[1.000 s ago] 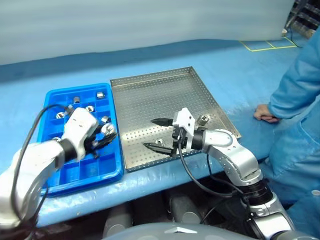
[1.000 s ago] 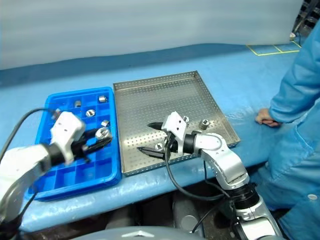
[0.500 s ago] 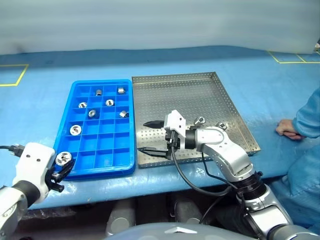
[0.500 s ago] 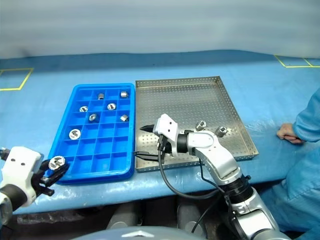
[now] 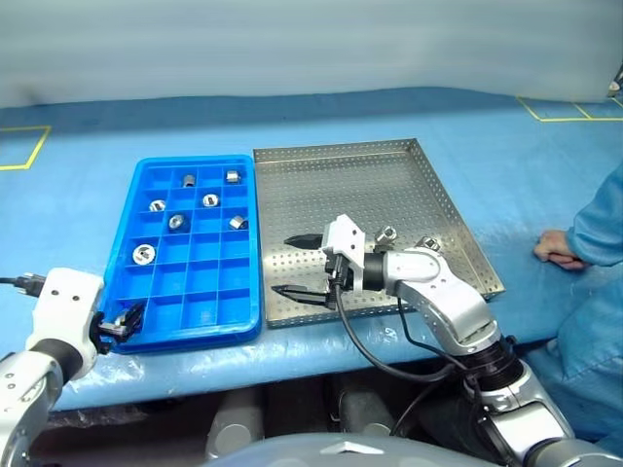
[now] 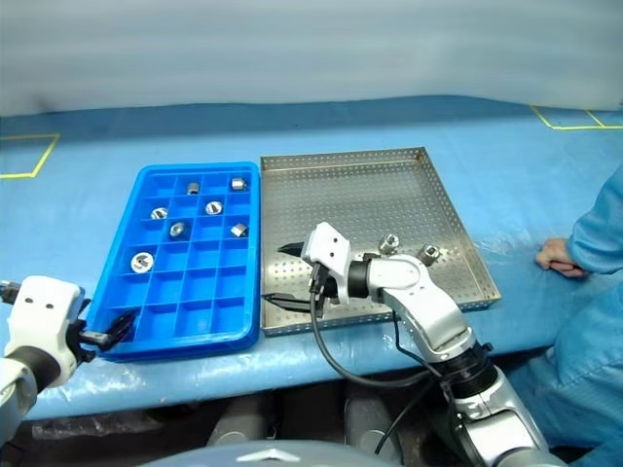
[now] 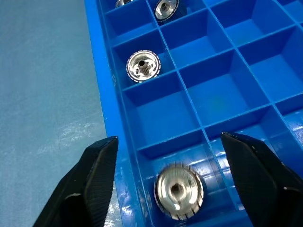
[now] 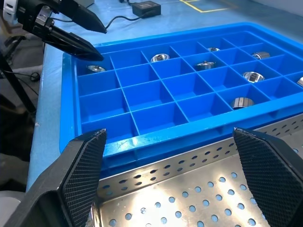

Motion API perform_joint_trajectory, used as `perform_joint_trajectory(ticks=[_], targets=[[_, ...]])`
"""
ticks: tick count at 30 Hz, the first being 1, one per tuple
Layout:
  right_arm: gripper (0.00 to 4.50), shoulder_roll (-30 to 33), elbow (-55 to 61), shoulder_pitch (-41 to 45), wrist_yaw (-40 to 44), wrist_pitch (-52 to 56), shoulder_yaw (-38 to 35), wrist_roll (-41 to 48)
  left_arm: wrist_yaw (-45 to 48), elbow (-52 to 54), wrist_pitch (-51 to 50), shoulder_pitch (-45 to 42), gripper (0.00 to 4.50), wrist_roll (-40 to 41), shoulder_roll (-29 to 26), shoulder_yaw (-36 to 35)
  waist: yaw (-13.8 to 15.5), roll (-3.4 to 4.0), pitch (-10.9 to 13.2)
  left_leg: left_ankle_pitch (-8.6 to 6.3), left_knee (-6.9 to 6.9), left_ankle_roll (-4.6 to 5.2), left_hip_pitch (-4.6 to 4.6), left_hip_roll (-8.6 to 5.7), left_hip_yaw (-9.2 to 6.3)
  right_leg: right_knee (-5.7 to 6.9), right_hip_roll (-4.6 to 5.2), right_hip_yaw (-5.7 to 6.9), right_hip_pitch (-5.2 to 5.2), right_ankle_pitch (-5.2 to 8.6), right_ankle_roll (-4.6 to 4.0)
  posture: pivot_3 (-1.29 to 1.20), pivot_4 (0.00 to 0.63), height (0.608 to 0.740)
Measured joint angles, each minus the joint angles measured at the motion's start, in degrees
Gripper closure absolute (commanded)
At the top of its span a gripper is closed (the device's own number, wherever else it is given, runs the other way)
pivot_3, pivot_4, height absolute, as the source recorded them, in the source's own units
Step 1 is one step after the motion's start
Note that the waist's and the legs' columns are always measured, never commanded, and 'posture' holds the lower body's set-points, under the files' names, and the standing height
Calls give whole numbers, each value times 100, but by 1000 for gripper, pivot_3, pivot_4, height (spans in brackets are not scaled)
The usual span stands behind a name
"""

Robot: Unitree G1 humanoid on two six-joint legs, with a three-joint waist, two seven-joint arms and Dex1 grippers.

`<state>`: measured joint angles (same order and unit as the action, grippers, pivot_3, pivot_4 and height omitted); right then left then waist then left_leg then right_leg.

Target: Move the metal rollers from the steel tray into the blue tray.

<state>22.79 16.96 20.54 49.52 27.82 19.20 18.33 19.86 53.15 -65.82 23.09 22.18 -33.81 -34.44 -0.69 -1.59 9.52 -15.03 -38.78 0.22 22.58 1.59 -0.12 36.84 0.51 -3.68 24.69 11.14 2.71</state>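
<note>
Head views: The blue tray (image 5: 195, 311) is moulded glossy plastic, a rectangle split by thin walls into a grid of square compartments. It lies on the blue-covered tabletop (image 5: 88, 209), its long edge just beside the steel tray (image 5: 428, 199). The steel tray is flat sheet metal with a perforated base and a low raised rim. Six shiny metal rollers (image 5: 142, 255) sit in separate compartments in the far half of the blue tray. Two more rollers (image 5: 385, 233) stand on the steel tray near its right rim. The left gripper (image 6: 102, 333) hangs at the near left corner of the blue tray, jaws apart. The right gripper (image 5: 297, 266) hangs over the near left part of the steel tray, jaws wide apart and empty. A person's hand (image 5: 551, 247) rests on the tabletop right of the steel tray. Most of the perforated base is open.

Left wrist view: The ribbed black fingers (image 7: 90, 177) stand apart on either side of a corner compartment holding a knurled roller with a dark bore (image 7: 179, 190).

Right wrist view: The textured black fingers (image 8: 80, 175) stand wide over the steel tray's rim. Most near compartments of the blue tray are open.
</note>
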Motion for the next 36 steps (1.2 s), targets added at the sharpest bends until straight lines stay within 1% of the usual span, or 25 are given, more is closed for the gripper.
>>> perform_joint_trajectory(ticks=[2, 4, 7, 10, 11, 13, 15, 17, 20, 24, 29, 32, 36], targets=[[0, 36, 11, -17, -45, 0, -9, -1, -9, -87, 33, -234, 33, 28, 69, 2, 1, 0, 0, 0, -1, 0, -1, 0, 4, 0, 0, 1, -2, 0, 0, 45, 150, 740], [0, 55, 44, -66, -90, 0, -28, -3, 32, -126, 161, -631, 33, 180, 263, 61, 6, -2, -1, 0, -2, 0, 0, -1, 4, -1, 0, 4, -6, 0, 0, 46, 150, 740], [0, 129, 122, -96, -182, 3, -64, -36, 269, -153, 429, -1448, 33, 689, 572, 502, 24, -3, -2, 0, -10, 0, 4, -8, 1, 0, 1, 6, -11, -1, 1, 32, 150, 740], [0, 488, 178, -136, -206, 6, -55, -300, 564, -338, 660, -2081, 33, 940, 555, 1359, -1, -3, -4, 0, -11, 1, 2, -13, 7, -1, 1, 0, -11, -3, 3, 13, 150, 740], [0, 741, 164, -185, -202, 6, -47, -466, 672, -514, 727, -2309, 33, 945, 487, 1751, -3, -2, -3, 0, -10, 1, 2, -15, 7, 0, 0, -1, -11, -3, 3, -7, 150, 740], [0, 1066, 148, -276, -207, 15, -87, -680, 849, -826, 877, -2612, 33, 914, 378, 2308, -33, -3, -3, 0, -8, 1, 2, -11, 6, 0, -4, -2, -9, -3, 2, -54, 150, 740], [0, 1261, 156, -398, -267, 36, -186, -778, 1026, -1264, 1044, -3098, 33, 706, 206, 3050, -59, -2, -2, 0, -8, 1, 3, -10, 3, 1, -13, -4, -9, -3, 2, -83, 150, 740], [0, 1339, 206, -466, -364, 96, -345, -803, 1162, -1701, 1264, -3515, 33, 371, 48, 3797, -111, -1, -2, 0, -8, 1, 1, -12, 4, 1, -15, -11, -11, -3, 3, -104, 150, 740], [0, 1403, 381, -616, -489, 163, -539, -831, 1339, -2192, 1533, -3754, 33, 109, 48, 4418, -255, 0, -2, -4, -8, 7, 4, -10, 10, -2, -15, -19, -7, -3, 3, -156, 150, 740], [0, 1293, 799, -966, -784, 303, -714, -834, 1543, -3229, 1819, -4327, 33, -217, 442, 5130, -363, -1, -2, -4, -8, 8, 10, -13, 5, -1, -16, -18, -6, -2, 8, -202, 150, 740], [0, 1213, 1101, -1136, -1000, 480, -785, -796, 1733, -4157, 2064, -4701, 33, -536, 724, 5590, -561, 0, -3, -4, -15, 8, 8, -13, 7, 1, -17, -24, -7, -4, 16, -229, 150, 740], [0, 1211, 1136, -1212, -1085, 522, -833, -791, 1786, -4459, 2160, -4756, 33, -729, 759, 5771, -680, 0, -3, -4, -17, 8, 7, -13, 8, 3, -17, -26, -8, -5, 18, -236, 150, 740], [0, 1211, 1160, -1274, -1133, 531, -847, -788, 1896, -4580, 2233, -4757, 33, -810, 804, 5792, -783, 0, -3, -4, -17, 8, 6, -12, 8, 4, -18, -28, -8, -6, 21, -232, 150, 740]])
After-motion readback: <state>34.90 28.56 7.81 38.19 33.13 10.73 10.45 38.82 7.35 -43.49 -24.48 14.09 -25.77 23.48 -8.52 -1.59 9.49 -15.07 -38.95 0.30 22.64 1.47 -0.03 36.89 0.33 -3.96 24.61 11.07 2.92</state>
